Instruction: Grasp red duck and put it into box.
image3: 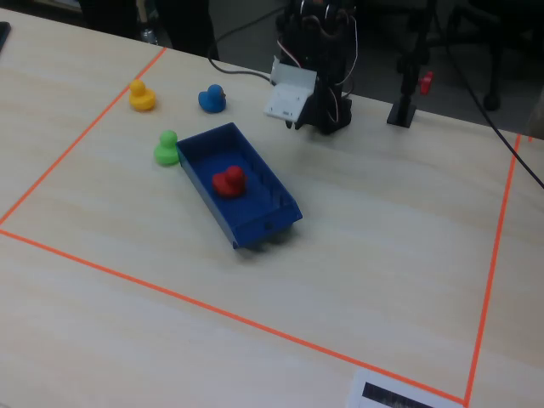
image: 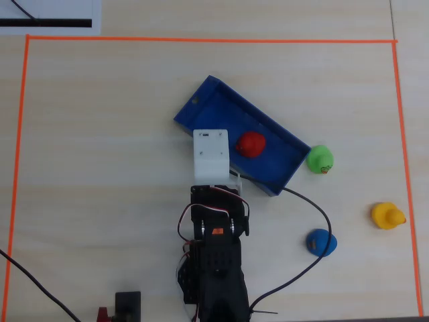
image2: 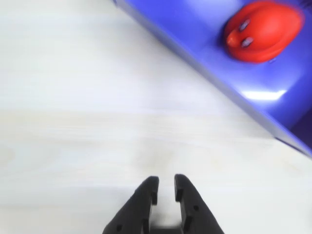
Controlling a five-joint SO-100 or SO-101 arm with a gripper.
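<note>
The red duck [image: 251,143] [image3: 228,181] lies inside the dark-blue box [image: 214,107] [image3: 255,225], near its middle. In the wrist view the red duck [image2: 263,30] shows at the top right, on the floor of the box [image2: 219,83]. My gripper [image2: 165,187] hangs over bare table short of the box's near wall. Its black fingers stand a narrow gap apart with nothing between them. From overhead, the white wrist block [image: 210,155] covers the fingers and overlaps the box's near edge.
A green duck [image: 320,159] [image3: 166,147] sits just outside one end of the box. A blue duck [image: 321,242] and a yellow duck [image: 387,215] stand farther off. A black cable [image: 315,221] loops past the arm base. Orange tape [image: 201,40] borders the table.
</note>
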